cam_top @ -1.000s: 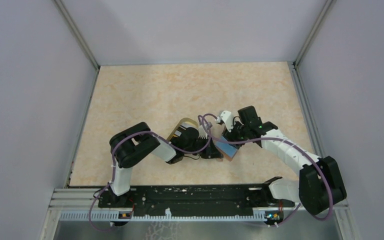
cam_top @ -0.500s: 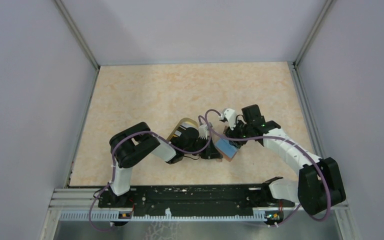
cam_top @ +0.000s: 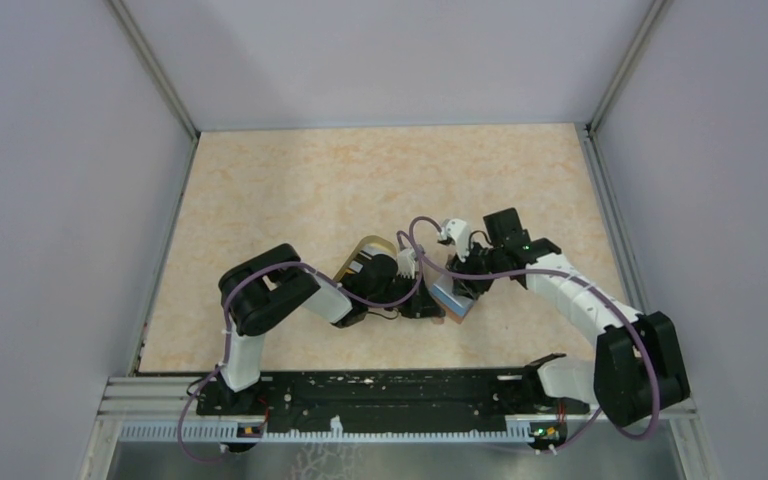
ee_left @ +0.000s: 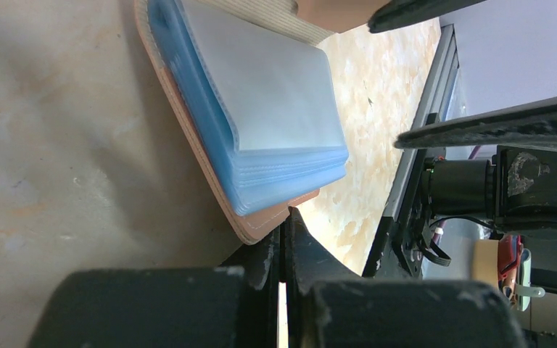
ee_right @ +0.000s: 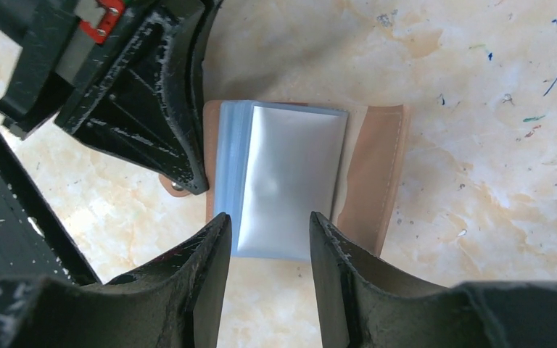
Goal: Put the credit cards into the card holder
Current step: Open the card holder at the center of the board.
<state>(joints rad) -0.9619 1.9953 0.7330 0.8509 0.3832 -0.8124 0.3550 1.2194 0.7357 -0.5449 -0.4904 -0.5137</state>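
1. Right wrist view: reddish-brown leather card holder (ee_right: 378,167) lies open on the beige marbled counter (ee_right: 493,181), light blue inside facing up.
2. Right gripper (ee_right: 265,225) is spread, right over it.
3. Left gripper (ee_left: 284,228) is pressed together at its edge.

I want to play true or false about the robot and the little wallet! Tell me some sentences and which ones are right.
1. The card holder lies open on the table. True.
2. Its inside pockets are green. False: they are light blue.
3. The right claw is shut tight. False: its jaws stand apart, over one end of the pockets.
4. The left claw is shut. True.
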